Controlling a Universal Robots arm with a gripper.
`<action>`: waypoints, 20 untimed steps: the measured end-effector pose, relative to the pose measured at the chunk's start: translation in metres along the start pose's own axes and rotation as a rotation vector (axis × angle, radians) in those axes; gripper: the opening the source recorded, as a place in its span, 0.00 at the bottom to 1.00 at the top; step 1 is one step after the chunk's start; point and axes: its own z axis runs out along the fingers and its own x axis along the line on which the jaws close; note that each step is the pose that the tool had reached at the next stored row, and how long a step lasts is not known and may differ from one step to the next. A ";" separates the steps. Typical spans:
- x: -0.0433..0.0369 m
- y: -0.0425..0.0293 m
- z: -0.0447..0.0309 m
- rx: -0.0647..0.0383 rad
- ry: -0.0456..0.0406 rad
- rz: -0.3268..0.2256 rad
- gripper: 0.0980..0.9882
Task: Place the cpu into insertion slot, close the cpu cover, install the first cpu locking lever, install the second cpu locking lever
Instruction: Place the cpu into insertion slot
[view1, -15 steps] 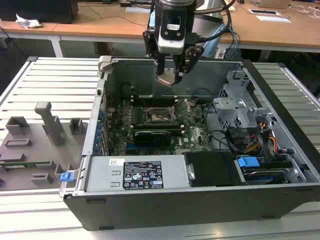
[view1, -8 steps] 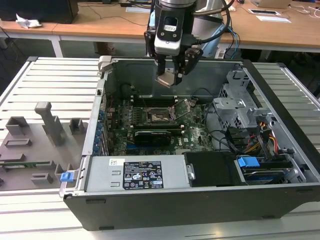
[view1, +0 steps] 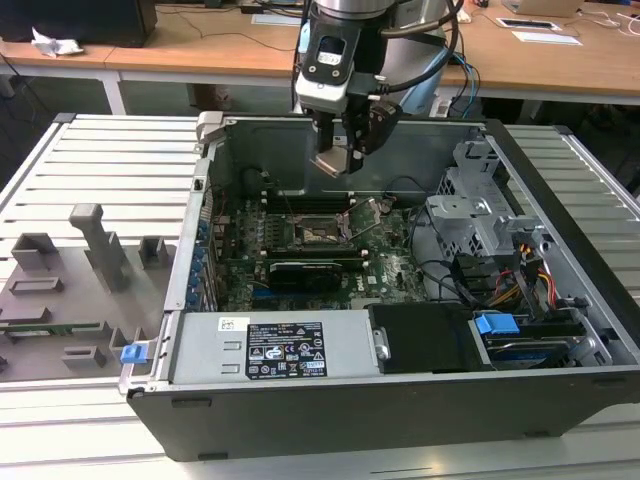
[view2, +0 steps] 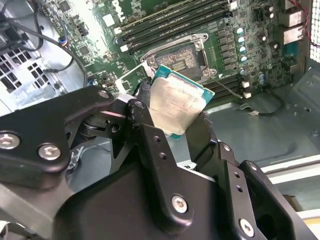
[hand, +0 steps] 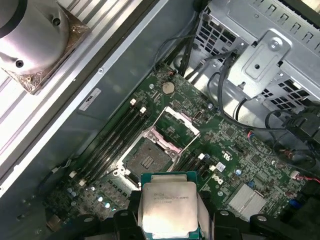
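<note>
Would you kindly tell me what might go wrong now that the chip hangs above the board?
1. The gripper pinches the cpu by its edges alone, so it might slip onto the motherboard.
2. The cpu is not yet in the insertion slot; a skewed landing could harm both.

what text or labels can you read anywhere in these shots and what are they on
No text can be read for certain.
Print lines on the face of the cpu, held in the gripper: too blurred.
Black label on the grey metal housing: too small.
White sticker beside it: too small.
White marks on the motherboard: too small.
</note>
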 end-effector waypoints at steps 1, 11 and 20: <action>0.0000 0.0000 0.0004 0.000 -0.0007 0.014 0.48; 0.0000 -0.0002 0.0029 0.000 -0.0074 0.122 0.48; 0.0001 -0.0003 0.0047 0.000 -0.0130 0.211 0.48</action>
